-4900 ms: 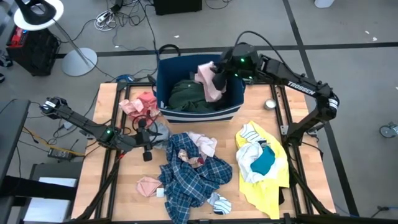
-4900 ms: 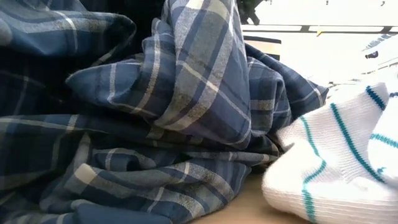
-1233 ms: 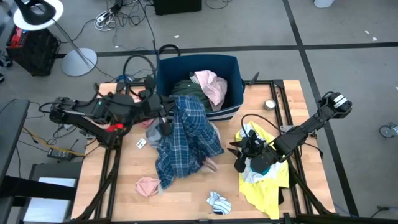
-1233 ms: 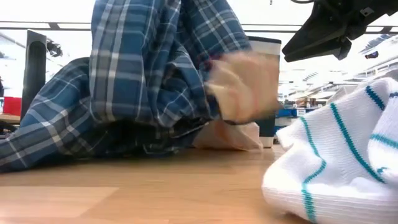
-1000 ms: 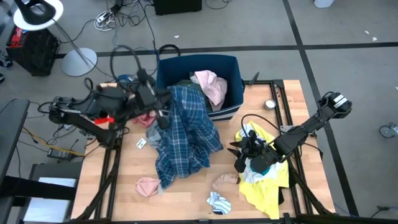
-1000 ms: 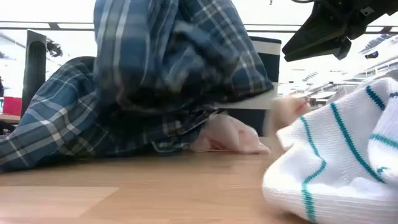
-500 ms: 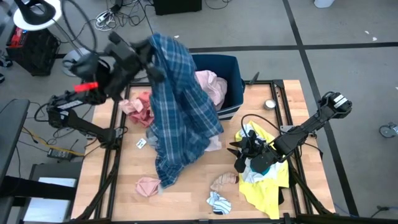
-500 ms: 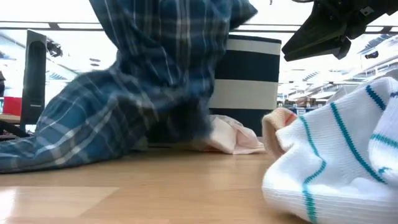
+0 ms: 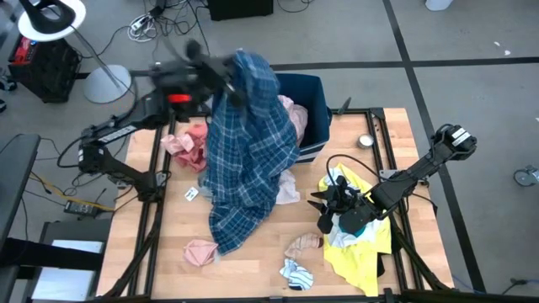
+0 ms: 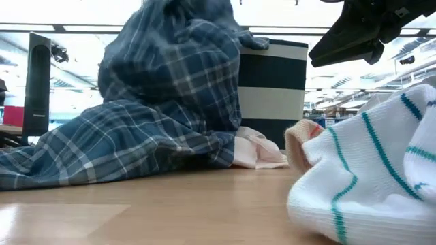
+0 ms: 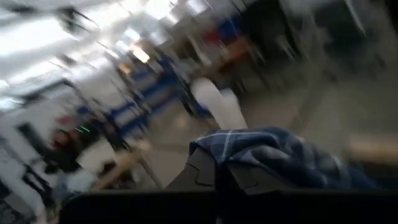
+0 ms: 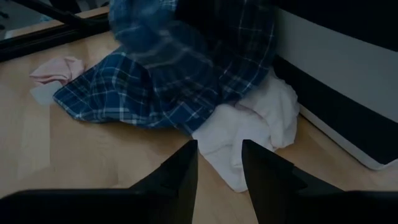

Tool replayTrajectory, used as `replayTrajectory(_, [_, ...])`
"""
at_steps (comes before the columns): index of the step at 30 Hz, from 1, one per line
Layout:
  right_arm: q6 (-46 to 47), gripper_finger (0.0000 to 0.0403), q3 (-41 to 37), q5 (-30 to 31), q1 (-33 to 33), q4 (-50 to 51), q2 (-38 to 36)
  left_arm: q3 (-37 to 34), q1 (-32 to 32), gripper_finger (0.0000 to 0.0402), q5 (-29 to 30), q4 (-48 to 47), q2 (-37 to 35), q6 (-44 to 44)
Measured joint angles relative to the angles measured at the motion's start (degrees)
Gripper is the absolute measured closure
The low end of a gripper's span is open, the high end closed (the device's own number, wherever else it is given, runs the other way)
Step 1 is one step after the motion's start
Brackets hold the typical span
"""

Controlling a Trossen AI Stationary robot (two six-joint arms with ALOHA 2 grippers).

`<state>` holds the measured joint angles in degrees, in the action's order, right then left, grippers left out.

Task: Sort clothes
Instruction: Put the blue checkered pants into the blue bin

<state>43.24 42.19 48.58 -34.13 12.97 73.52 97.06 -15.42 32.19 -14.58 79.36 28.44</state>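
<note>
The left pincer (image 9: 229, 74) has swung the blue plaid shirt (image 9: 244, 143) up and over toward the navy bin (image 9: 313, 109) at twelve o'clock on the bench (image 9: 168, 252). Half a second ago the arm was farther out to the left with the cloth streaming behind; now the collar end hangs right at the bin's near-left rim, while the tail still drags on the wood down toward seven o'clock. The pincer is clenched on the shirt: the left wrist view shows plaid bunched at its fingers. My guess is the drop into the bin comes next, but the long trailing hem will need more lift or it will hang outside.

Lifting the shirt has uncovered things. A white piece (image 10: 255, 151) lies against the foot of the bin, and a small peach one (image 9: 303, 245) sits near six o'clock, beside a striped sock (image 9: 295, 273). Pink garments (image 9: 189, 145) lie at nine o'clock, another pink scrap (image 9: 200, 251) at seven.

The right pincer (image 9: 324, 210) rests low at four o'clock with its fingers parted and empty, above the left edge of the yellow shirt (image 9: 362, 252) and the white and teal heap on it. It waits well apart from the swing.
</note>
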Motion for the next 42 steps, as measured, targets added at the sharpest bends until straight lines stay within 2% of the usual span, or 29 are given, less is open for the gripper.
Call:
replayTrajectory(3, [0.0,0.0277,0.0,0.0,0.0,0.0,0.0,0.0,0.0,0.0401,-0.2,-8.5,2.9,-0.4])
replayTrajectory(9, [0.0,0.0277,0.0,0.0,0.0,0.0,0.0,-0.1,-0.1,0.0401,-0.4,-18.8,10.0,-1.6])
replayTrajectory(19, [0.0,0.0277,0.0,0.0,0.0,0.0,0.0,-0.1,0.0,0.0386,-2.3,-21.2,20.9,-8.2])
replayTrajectory(23, [0.0,0.0277,0.0,-0.1,0.0,0.1,0.0,-0.1,0.0,0.0367,-2.3,-21.7,23.4,-11.0])
replayTrajectory(33, [0.1,0.0277,0.0,-0.2,0.0,0.4,0.0,-0.1,0.5,0.0263,-1.4,-27.3,20.3,-12.3])
replayTrajectory(39, [0.1,0.0277,0.0,-0.1,0.0,0.6,0.0,-0.1,4.6,0.0255,0.2,-28.5,15.1,-9.3])
replayTrajectory(42, [0.1,0.0277,0.0,-0.2,0.0,0.7,0.0,-0.1,7.4,0.0255,4.0,-28.3,11.9,-7.7])
